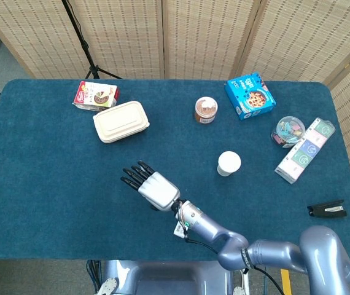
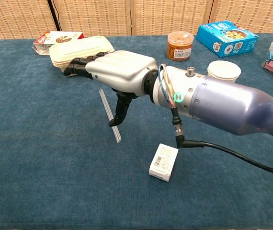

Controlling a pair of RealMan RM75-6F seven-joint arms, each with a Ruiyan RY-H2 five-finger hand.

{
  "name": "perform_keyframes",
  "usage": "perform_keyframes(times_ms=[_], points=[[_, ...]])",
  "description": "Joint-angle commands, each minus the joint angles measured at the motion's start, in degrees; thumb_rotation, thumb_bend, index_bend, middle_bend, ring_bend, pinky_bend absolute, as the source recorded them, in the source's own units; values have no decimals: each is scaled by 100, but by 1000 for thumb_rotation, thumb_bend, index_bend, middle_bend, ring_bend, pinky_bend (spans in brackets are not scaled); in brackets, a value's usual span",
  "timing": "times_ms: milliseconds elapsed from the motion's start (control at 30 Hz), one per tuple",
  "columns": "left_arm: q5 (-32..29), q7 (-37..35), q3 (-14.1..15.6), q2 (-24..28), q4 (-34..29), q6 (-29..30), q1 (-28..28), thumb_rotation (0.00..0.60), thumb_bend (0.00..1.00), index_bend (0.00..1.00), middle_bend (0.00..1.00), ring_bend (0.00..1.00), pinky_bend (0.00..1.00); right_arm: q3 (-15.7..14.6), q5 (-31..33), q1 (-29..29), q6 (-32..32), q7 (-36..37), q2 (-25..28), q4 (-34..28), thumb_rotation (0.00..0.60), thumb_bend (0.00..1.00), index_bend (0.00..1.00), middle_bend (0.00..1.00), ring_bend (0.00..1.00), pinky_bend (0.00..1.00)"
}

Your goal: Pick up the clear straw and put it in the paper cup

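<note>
Now, my right robot hand (image 2: 119, 72): spread, holding nothing, poised above the straw for my grasp.
Clear plastic straw (image 2: 109, 115): flat, on the tabletop beneath my right hand.
White paper cup (image 1: 229, 163): upright, waiting.

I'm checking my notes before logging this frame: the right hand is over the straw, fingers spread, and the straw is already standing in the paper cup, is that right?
Not quite. The straw is not in the paper cup; it lies flat on the table beneath the right hand, as the chest view shows. The hand is over it, fingers spread, holding nothing.
</note>
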Motion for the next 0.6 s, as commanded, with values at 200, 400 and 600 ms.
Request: perform_keyframes(times_ms=[200,400,600], points=[[1,46,-2,-14,-18,3,-3,600,0,0,0,0,0,132,276,210,-10,-352,-337,248,600,0,0,0,0,0],[38,47,13,-17,-14,17,1,600,0,0,0,0,0,117,446,313,-13,-554,-668,685,600,0,0,0,0,0],[-1,47,2,-17,-15,-16,-9,600,0,0,0,0,0,90,545,369,-22,-605,-844,890,600,0,0,0,0,0]])
